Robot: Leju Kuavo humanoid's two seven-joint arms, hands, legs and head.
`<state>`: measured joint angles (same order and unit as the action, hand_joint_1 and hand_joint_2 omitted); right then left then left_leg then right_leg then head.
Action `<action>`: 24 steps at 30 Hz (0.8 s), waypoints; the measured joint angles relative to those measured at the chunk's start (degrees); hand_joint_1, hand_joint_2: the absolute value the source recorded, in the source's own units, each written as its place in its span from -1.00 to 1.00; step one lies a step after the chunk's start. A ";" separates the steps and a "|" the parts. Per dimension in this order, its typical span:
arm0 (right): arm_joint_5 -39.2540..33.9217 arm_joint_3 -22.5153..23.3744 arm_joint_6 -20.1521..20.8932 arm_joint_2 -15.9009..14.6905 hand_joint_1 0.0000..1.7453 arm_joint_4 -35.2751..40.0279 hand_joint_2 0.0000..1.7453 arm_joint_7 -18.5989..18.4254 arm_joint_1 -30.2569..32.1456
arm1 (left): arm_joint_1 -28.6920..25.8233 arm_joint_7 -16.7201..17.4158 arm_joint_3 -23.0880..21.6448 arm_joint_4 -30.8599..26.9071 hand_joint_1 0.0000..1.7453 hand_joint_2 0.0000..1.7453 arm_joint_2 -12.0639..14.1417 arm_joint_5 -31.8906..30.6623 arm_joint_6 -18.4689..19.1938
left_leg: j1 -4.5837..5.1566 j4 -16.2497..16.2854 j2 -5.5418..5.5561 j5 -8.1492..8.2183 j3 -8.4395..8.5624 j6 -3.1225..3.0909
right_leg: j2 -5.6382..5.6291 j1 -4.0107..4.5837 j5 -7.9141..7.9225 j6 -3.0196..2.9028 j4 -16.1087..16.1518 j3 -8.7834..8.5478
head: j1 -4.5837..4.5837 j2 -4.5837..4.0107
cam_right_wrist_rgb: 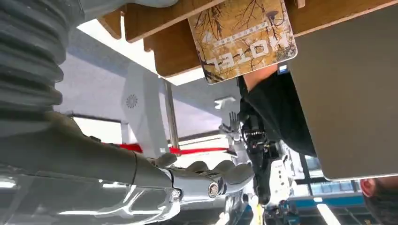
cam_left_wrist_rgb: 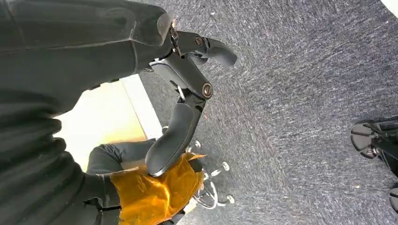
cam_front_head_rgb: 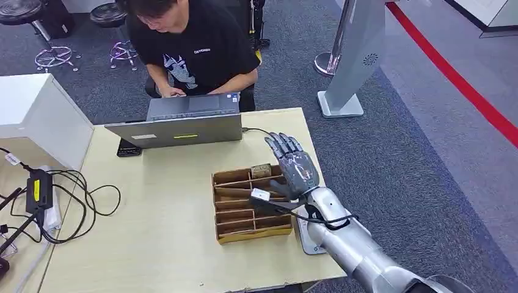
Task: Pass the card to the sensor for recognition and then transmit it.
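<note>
Hovering over the cardboard organizer [cam_front_head_rgb: 250,204], right robot hand [cam_front_head_rgb: 294,165] spread wide, holding nothing; card [cam_front_head_rgb: 261,170] in its far slot

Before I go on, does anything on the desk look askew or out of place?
Nothing looks damaged or spilled. The card stands in the far slot of the cardboard organizer, untouched. The right hand hovers open above it. A loose tangle of black cables sprawls at the desk's left.

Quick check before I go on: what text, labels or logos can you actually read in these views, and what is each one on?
"HOTEL", upside down in the right wrist view, on the card standing in the wooden organizer.
A smaller line above it on the card: too small to read.
White chest lettering on the person's black T-shirt: too blurred to read.
Yellow label on the black adapter: unreadable.
</note>
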<state>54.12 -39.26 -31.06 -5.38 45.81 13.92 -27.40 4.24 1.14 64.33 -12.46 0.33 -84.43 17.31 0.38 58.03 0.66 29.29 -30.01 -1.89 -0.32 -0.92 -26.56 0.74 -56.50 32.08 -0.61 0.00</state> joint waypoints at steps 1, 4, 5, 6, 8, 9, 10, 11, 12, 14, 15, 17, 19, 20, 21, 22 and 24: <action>-0.82 0.26 0.57 0.00 -1.00 0.31 1.00 0.53 0.06 | 0.00 0.00 0.00 0.00 -1.00 1.00 0.00 0.00 0.00 | 0.00 0.00 0.00 0.00 0.00 0.00 | 0.00 0.00 0.00 0.00 0.00 0.00 | 0.00 0.00; -3.39 0.96 2.66 0.00 -1.00 1.31 1.00 2.25 0.29 | -0.01 0.00 0.00 0.00 -1.00 1.00 0.00 0.00 0.00 | 0.00 0.00 0.01 0.00 -0.01 0.00 | 0.01 0.00 0.00 0.00 0.00 0.01 | -0.02 0.00; -3.81 1.14 3.20 -0.02 -1.00 1.67 1.00 2.58 0.45 | -0.01 0.00 0.00 0.00 -1.00 1.00 0.00 0.02 0.00 | 0.00 0.00 0.01 0.00 -0.02 0.00 | 0.01 0.00 0.00 0.00 0.00 0.01 | 0.00 0.00; -4.24 1.31 3.78 -0.02 -1.00 2.14 1.00 2.86 0.59 | -0.02 0.00 0.00 0.00 -1.00 1.00 0.00 0.09 0.00 | 0.00 0.00 0.01 0.00 -0.02 0.00 | 0.01 0.00 -0.01 0.00 0.00 0.01 | 0.00 0.00; -4.58 1.51 4.79 -0.09 -1.00 3.09 1.00 3.04 0.86 | -0.03 0.00 0.00 0.00 -1.00 1.00 0.00 0.09 0.00 | 0.00 0.00 0.01 0.01 -0.04 0.00 | 0.00 0.00 -0.01 0.00 0.00 0.03 | 0.00 0.00; -4.88 1.55 5.20 -0.11 -1.00 3.43 1.00 3.08 0.99 | -0.02 0.00 0.00 0.00 -1.00 1.00 0.00 0.09 0.00 | 0.00 0.00 0.00 0.01 -0.05 0.00 | -0.01 0.00 -0.01 0.00 0.00 0.05 | -0.02 0.00; -4.99 1.57 5.29 -0.13 -1.00 3.74 1.00 3.09 1.14 | -0.02 0.00 0.00 0.00 -1.00 1.00 0.00 0.09 0.00 | 0.00 0.00 0.00 0.01 -0.05 0.00 | -0.01 0.00 -0.01 0.00 0.00 0.05 | 0.00 0.00; -5.14 1.57 5.36 -0.18 -1.00 4.05 1.00 3.15 1.30 | -0.02 0.00 0.00 0.00 -1.00 1.00 0.00 0.09 0.00 | 0.00 0.00 0.00 0.01 -0.06 0.00 | -0.01 0.00 -0.02 0.00 0.00 0.06 | 0.00 0.00; -5.14 1.57 5.40 -0.20 -1.00 4.26 1.00 3.22 1.43 | -0.03 0.00 0.00 0.00 -1.00 1.00 0.00 0.09 0.00 | 0.00 0.00 0.00 0.01 -0.07 0.00 | -0.01 0.00 -0.02 0.01 0.00 0.07 | 0.00 0.00; -5.19 1.57 5.55 -0.20 -1.00 4.57 1.00 3.22 1.60 | -0.03 0.00 0.00 0.00 -1.00 1.00 0.00 0.09 0.00 | 0.00 0.00 0.00 0.02 -0.08 0.00 | 0.00 0.00 -0.02 0.01 0.00 0.09 | 0.00 0.00; -5.19 1.57 5.64 -0.22 -1.00 4.66 1.00 3.24 1.64 | -0.02 0.00 0.00 0.00 -1.00 1.00 0.00 0.09 0.00 | -0.01 0.00 0.00 0.02 -0.08 0.00 | 0.00 0.00 -0.02 0.01 0.00 0.09 | 0.00 0.00; -5.19 1.57 5.66 -0.22 -1.00 4.75 1.00 3.24 1.74 | -0.02 0.00 0.00 0.00 -1.00 1.00 0.00 0.09 0.00 | -0.01 0.00 0.00 0.01 -0.08 0.00 | 0.00 0.01 -0.02 0.01 0.00 0.09 | 0.00 0.00; -5.19 1.57 5.66 -0.22 -1.00 4.94 1.00 3.24 1.83 | -0.02 0.00 0.00 0.00 -1.00 1.00 0.00 0.09 0.00 | -0.01 0.00 0.00 0.01 -0.09 0.00 | 0.00 0.00 -0.02 0.01 0.00 0.09 | -0.02 0.00; -5.19 1.57 5.66 -0.22 -1.00 4.99 1.00 3.24 1.85 | -0.02 0.00 0.00 0.00 -1.00 1.00 0.00 0.09 0.00 | -0.01 0.00 0.00 0.01 -0.09 0.00 | 0.00 0.00 -0.02 0.01 0.00 0.09 | 0.00 0.00; -5.19 1.57 5.66 -0.22 -1.00 5.01 1.00 3.24 1.86 | -0.02 0.00 0.00 0.00 -1.00 1.00 0.00 0.09 0.00 | -0.01 0.00 0.00 0.01 -0.08 0.00 | 0.00 0.00 -0.02 0.01 0.00 0.09 | 0.00 0.00; -5.19 1.57 5.66 -0.22 -1.00 5.03 1.00 3.26 1.87 | -0.02 0.00 0.00 0.00 -1.00 1.00 0.00 0.09 0.00 | -0.01 0.00 0.00 0.01 -0.09 0.00 | 0.00 0.00 -0.02 0.01 0.00 0.09 | 0.00 0.00; -5.19 1.57 5.69 -0.22 -1.00 5.05 1.00 3.30 1.88 | -0.02 0.00 0.00 0.00 -1.00 1.00 0.00 0.09 0.00 | -0.01 0.00 0.00 0.01 -0.09 0.00 | 0.00 0.00 -0.02 0.01 0.00 0.09 | 0.00 0.00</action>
<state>48.94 -37.68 -25.38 -5.60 50.86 17.22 -25.52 4.22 1.14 64.32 -12.46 0.33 -84.35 17.31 0.37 58.03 0.66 29.30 -30.10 -1.89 -0.32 -0.91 -26.58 0.75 -56.50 32.17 -0.61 0.00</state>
